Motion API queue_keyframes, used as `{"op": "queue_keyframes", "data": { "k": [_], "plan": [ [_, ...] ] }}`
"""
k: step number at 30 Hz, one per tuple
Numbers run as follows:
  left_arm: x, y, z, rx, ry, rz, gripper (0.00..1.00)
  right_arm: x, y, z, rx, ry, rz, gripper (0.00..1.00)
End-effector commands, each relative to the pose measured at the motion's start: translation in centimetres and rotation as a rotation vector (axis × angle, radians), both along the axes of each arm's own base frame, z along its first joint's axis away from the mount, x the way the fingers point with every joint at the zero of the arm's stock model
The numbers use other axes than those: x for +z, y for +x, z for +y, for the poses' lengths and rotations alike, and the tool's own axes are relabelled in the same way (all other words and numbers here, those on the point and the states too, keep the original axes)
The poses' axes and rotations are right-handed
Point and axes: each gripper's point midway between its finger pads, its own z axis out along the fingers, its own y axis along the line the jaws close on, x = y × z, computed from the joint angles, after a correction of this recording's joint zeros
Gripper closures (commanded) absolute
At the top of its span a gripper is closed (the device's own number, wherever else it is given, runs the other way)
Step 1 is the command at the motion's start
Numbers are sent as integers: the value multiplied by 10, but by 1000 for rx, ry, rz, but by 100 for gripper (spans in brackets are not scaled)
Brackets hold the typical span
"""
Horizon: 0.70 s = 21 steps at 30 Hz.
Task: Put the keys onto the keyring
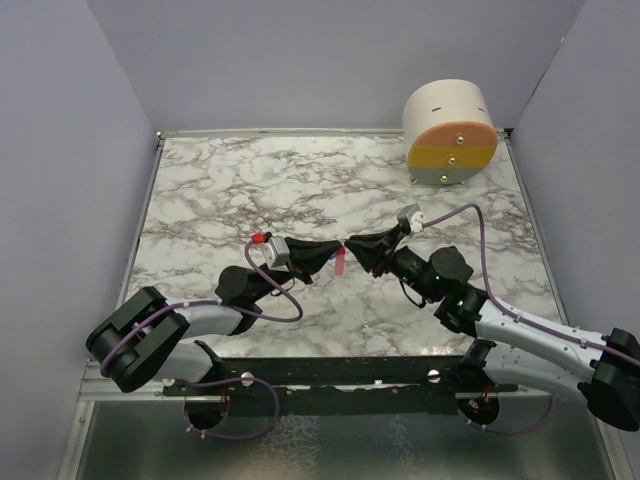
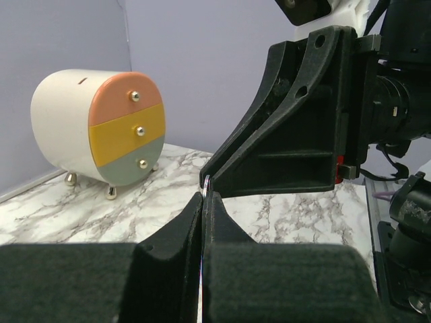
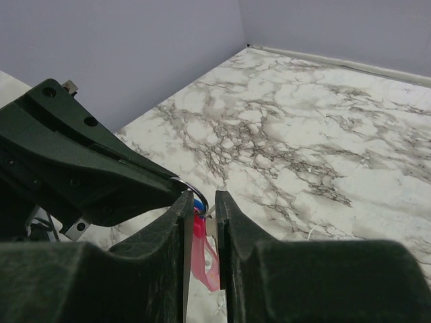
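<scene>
No legible txt, nos., brands or signs in any view. Mini drawer chest [image 1: 450,132]: fronts are plain colour, no print. Worktop [image 1: 300,180]: marble veining only.
</scene>
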Motion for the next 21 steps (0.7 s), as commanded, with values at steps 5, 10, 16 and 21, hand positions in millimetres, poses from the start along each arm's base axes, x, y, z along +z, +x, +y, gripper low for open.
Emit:
{"op": "queue_keyframes", "data": {
  "k": [5,10,16,21],
  "plan": [
    [36,-13,3,-47,-107,-101,100,8,-1,7,26,19,-28,82],
    [38,-14,1,-61,-120,-102,100,7,0,9,29,20,-26,86],
    [40,-14,0,-68,-129,-104,100,6,1,9,23,21,-25,98],
    [37,-11,-1,-61,-125,-85,100,6,4,5,0,21,-25,99]
  ]
}}
